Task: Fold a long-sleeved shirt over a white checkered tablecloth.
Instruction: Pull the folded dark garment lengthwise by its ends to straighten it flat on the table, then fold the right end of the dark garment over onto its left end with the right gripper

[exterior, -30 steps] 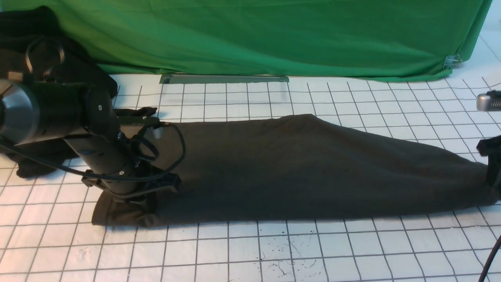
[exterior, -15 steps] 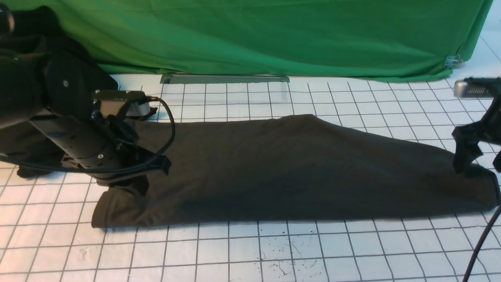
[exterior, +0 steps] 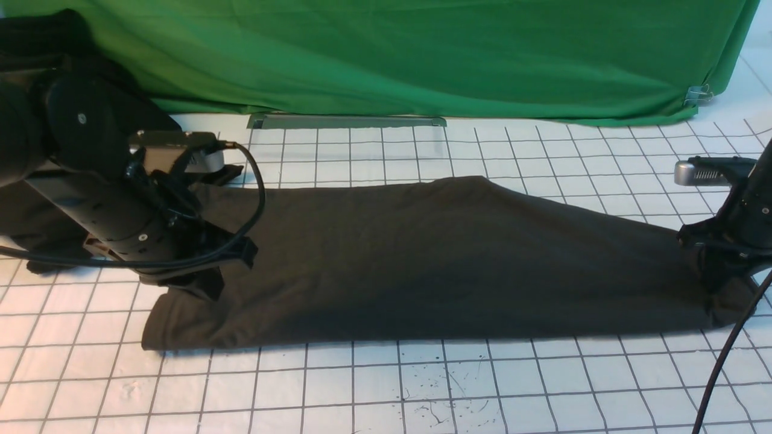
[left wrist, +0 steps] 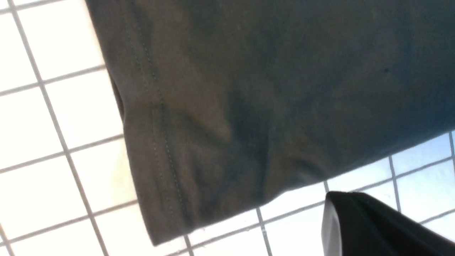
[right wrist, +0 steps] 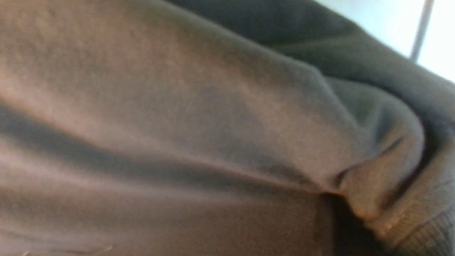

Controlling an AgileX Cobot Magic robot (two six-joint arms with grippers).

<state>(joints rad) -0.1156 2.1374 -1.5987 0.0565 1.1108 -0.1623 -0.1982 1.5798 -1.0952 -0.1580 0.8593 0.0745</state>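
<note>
The long-sleeved shirt (exterior: 434, 259) lies dark brown in one long flat band across the white checkered tablecloth (exterior: 362, 386), print hidden. My left gripper (exterior: 208, 286) hovers just above its left end, shut and empty. In the left wrist view the closed tips (left wrist: 341, 213) sit over the bare tablecloth (left wrist: 46, 160) beside the shirt's long plain edge. My right gripper (exterior: 718, 283) is pressed into the shirt's right end. The right wrist view shows fabric (right wrist: 177, 106) bunched up at a dark finger (right wrist: 341, 220), next to a ribbed edge (right wrist: 426, 234).
A green cloth (exterior: 392, 54) hangs along the back, with a metal strip (exterior: 347, 120) at its foot. A black garment heap (exterior: 36, 235) lies at the far left behind my left arm. The right arm's cable (exterior: 724, 361) droops to the front right. Ink specks (exterior: 434, 386) mark the near cloth.
My right arm came in from the right edge and down onto the shirt's right end, and its jaws closed from wide; that end bunched inward. My left arm lifted and drew back left.
</note>
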